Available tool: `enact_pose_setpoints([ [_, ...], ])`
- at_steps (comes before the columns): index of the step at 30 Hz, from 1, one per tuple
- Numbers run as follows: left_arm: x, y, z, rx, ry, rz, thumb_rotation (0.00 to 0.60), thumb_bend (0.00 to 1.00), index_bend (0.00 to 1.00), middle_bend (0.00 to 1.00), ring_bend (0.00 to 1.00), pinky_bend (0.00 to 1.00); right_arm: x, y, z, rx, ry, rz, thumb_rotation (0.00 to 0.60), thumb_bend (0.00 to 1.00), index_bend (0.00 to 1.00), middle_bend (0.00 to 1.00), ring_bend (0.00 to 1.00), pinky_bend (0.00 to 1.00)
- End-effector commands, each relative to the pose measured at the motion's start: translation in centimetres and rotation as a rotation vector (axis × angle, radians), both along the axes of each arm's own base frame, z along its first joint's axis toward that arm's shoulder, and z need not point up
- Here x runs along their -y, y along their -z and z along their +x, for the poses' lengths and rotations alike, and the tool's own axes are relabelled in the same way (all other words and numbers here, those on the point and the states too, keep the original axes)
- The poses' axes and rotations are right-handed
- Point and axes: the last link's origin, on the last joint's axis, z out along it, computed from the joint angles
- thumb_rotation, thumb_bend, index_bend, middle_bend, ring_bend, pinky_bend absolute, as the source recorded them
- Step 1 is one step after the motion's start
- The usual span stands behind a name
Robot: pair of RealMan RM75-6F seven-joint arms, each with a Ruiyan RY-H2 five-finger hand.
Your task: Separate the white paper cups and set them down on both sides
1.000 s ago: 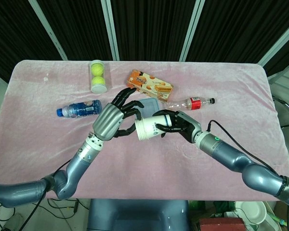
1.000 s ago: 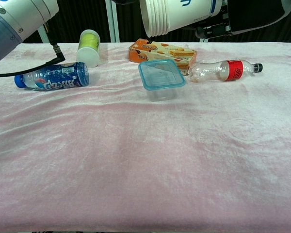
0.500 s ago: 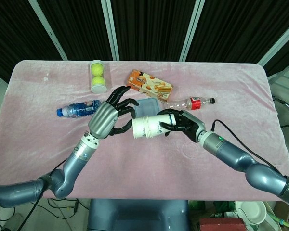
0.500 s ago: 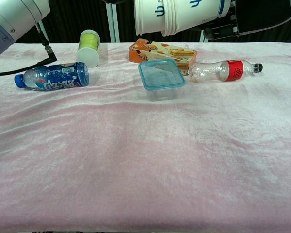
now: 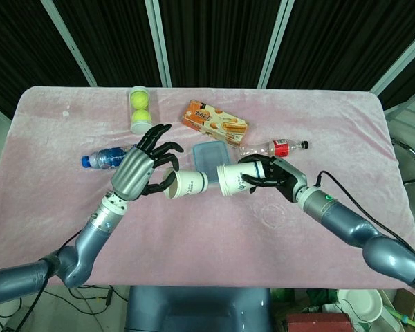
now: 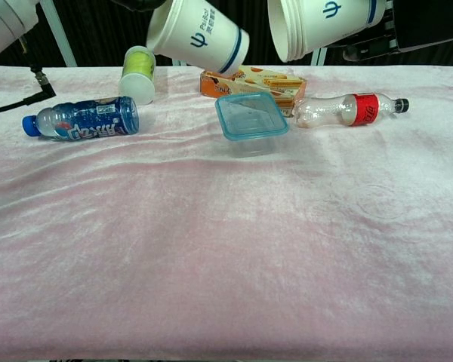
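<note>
Now one cup (image 5: 185,185) has come free of the stack (image 5: 236,179). Left hand (image 5: 140,170) grips the single cup, right hand (image 5: 271,175) holds the stack, both above the middle of the table (image 5: 48,207). Lower each slowly toward its own side edge, the single cup bottom down, the stack mouth down.

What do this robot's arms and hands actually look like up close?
Both arms are smooth blue-grey metal tubes with rounded joints. The left hand has a silver ribbed back and black fingers; the right hand is mostly black. The right wrist bears a small green ring light, and a thin black cable runs along that arm.
</note>
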Motion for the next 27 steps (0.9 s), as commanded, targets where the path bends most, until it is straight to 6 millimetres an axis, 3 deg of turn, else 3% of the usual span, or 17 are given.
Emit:
enact_pose_setpoints([
  [1, -0.1, -1.1, -1.5, -0.073, -0.032, 0.019, 0.6, 0.63, 0.69, 0.33, 0.0, 0.07, 0.0, -0.5, -1.6, -0.144, -0.065, -0.072, 0.6, 0.4, 0.62, 0.5, 0.56, 0.54],
  [10, 0.3, -4.3, -3.7, -0.341, -0.162, -0.043, 0.6, 0.63, 0.68, 0.32, 0.0, 0.07, -1.3, -0.4, -3.9, -0.467, -0.252, -0.138, 0.6, 0.4, 0.62, 0.5, 0.56, 0.54],
  [17, 0.7, -6.8, -6.9, -0.561, -0.323, -0.053, 0.6, 0.63, 0.67, 0.31, 0.0, 0.05, -2.7, 1.4, -5.6, -0.821, -0.508, -0.287, 0.6, 0.4, 0.62, 0.49, 0.56, 0.54],
  [19, 0.7, -7.0, -8.9, -0.642, -0.391, -0.06, 0.6, 0.63, 0.67, 0.31, 0.0, 0.05, -3.4, 2.6, -5.8, -0.989, -0.64, -0.364, 0.6, 0.41, 0.62, 0.48, 0.55, 0.54],
  [27, 0.4, -5.3, -12.0, -0.704, -0.484, -0.099, 0.6, 0.63, 0.65, 0.3, 0.0, 0.02, -4.5, 6.0, -6.0, -1.264, -0.756, -0.495, 0.6, 0.41, 0.62, 0.48, 0.54, 0.53],
])
